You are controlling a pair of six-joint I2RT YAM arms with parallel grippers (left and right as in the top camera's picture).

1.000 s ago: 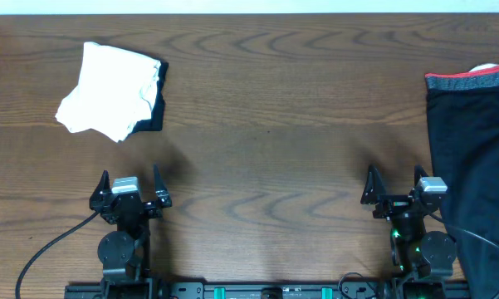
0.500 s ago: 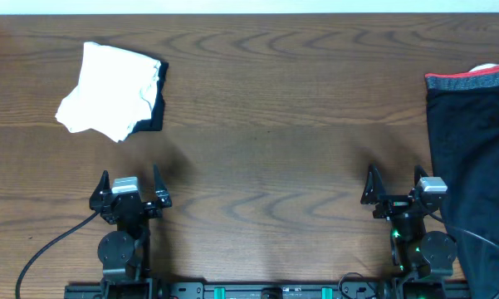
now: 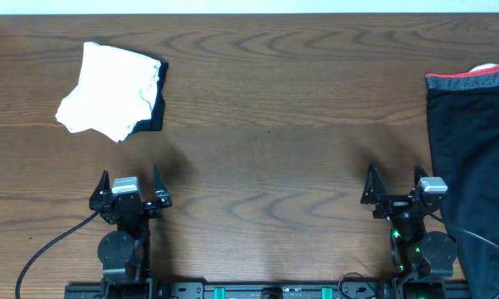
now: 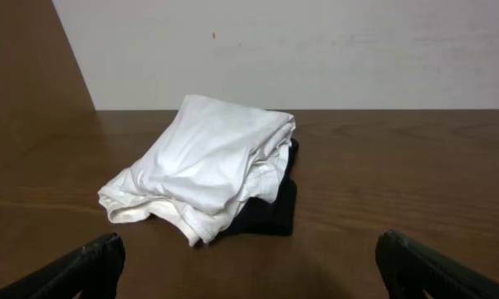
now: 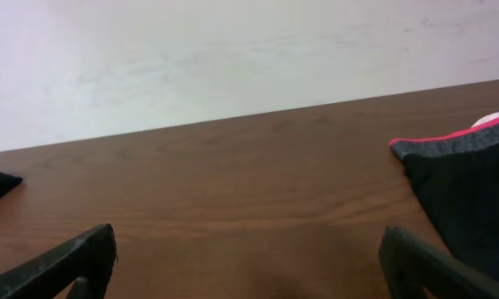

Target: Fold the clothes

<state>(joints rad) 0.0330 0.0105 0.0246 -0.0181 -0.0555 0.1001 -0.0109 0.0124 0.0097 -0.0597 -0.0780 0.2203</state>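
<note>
Lying just right of the right end effector [image 3: 394,181], the black cloth garment with red-trimmed waistband [image 3: 473,149] runs lengthwise away along the bench [image 3: 274,124]; that and the left end effector [image 3: 130,178] gape empty.

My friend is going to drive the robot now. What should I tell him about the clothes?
Grippers: the left gripper and the right gripper are both open and empty, raised at the near edge.
Done: the white garment sits folded at the far left, on top of a dark piece.
Left: the black garment at the right edge looks unfolded. Fold it next.
</note>
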